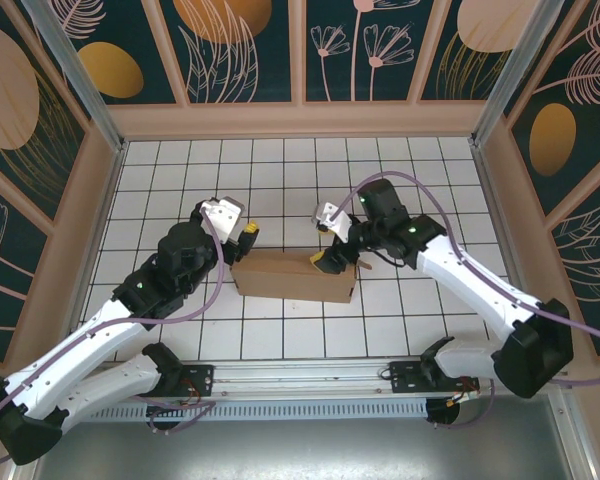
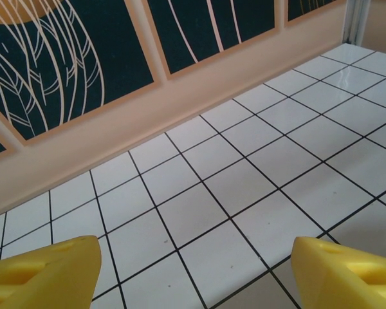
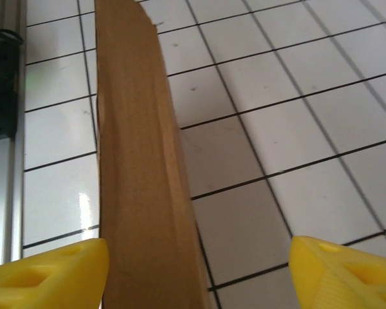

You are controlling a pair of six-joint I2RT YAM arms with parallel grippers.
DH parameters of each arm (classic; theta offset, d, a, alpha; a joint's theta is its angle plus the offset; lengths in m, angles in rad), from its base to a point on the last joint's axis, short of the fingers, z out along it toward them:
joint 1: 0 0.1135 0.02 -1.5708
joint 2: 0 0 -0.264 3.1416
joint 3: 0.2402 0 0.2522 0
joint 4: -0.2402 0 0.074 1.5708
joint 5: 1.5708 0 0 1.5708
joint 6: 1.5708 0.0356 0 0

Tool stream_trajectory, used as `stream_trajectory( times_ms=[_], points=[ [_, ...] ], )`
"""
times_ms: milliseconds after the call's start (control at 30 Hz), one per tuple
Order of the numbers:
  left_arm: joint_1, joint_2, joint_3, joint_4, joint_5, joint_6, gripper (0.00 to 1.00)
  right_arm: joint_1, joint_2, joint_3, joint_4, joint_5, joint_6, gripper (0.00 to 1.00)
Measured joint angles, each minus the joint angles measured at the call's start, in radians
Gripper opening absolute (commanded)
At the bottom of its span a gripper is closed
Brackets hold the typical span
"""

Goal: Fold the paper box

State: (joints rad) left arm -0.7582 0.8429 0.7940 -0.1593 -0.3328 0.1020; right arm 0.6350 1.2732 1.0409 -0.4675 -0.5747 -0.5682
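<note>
Right wrist view: paper box (image 3: 138, 167) runs off bottom edge, far end clipped at top edge; nearest stretch soft, out of focus. Right gripper (image 1: 332, 259) fingertips (image 3: 51, 273): yellow tips alone, rest cut by frame bottom. Dark hardware (image 3: 1, 84) at left edge half cut, too blurred to name.

Left wrist view: left gripper (image 2: 193, 273) same story, fingertips (image 2: 45, 273) clipped at bottom.

Overhead: right gripper covers box's top rim near right end; touching or not, cannot tell. Box's creases too small to read.
</note>
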Motion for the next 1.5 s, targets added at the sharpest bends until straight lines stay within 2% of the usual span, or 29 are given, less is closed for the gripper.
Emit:
stream_trajectory(
  times_ms=[167, 333, 667, 733, 900, 1067, 1300, 1400, 1500],
  points=[
    [0.000, -0.002, -0.009, 0.000, 0.010, -0.003, 0.78, 0.042, 0.032, 0.006, -0.005, -0.063, 0.007, 0.79],
    [0.000, -0.002, -0.009, 0.003, 0.012, -0.003, 0.78, 0.072, 0.084, 0.045, -0.032, -0.070, -0.003, 0.81],
    [0.000, 0.000, -0.009, 0.007, 0.019, -0.011, 0.78, 0.153, 0.177, 0.053, -0.117, 0.012, -0.057, 0.83],
    [0.000, 0.000, -0.009, 0.007, 0.019, -0.011, 0.78, 0.163, 0.189, 0.053, -0.123, 0.038, -0.063, 0.79],
    [0.000, 0.002, -0.015, 0.012, 0.022, -0.011, 0.78, 0.170, 0.213, 0.056, -0.125, 0.104, -0.089, 0.60],
    [0.000, 0.005, -0.016, 0.021, 0.022, -0.011, 0.79, 0.170, 0.237, 0.089, -0.131, 0.161, -0.142, 0.31],
    [0.000, 0.005, -0.016, 0.029, 0.022, -0.011, 0.80, 0.145, 0.248, 0.159, -0.182, 0.192, -0.221, 0.29],
    [0.000, 0.005, -0.016, 0.037, 0.020, -0.011, 0.80, 0.092, 0.251, 0.217, -0.212, 0.179, -0.270, 0.31],
    [0.000, 0.005, -0.017, 0.051, 0.017, -0.011, 0.81, -0.007, 0.270, 0.282, -0.222, 0.133, -0.341, 0.32]
  ],
)
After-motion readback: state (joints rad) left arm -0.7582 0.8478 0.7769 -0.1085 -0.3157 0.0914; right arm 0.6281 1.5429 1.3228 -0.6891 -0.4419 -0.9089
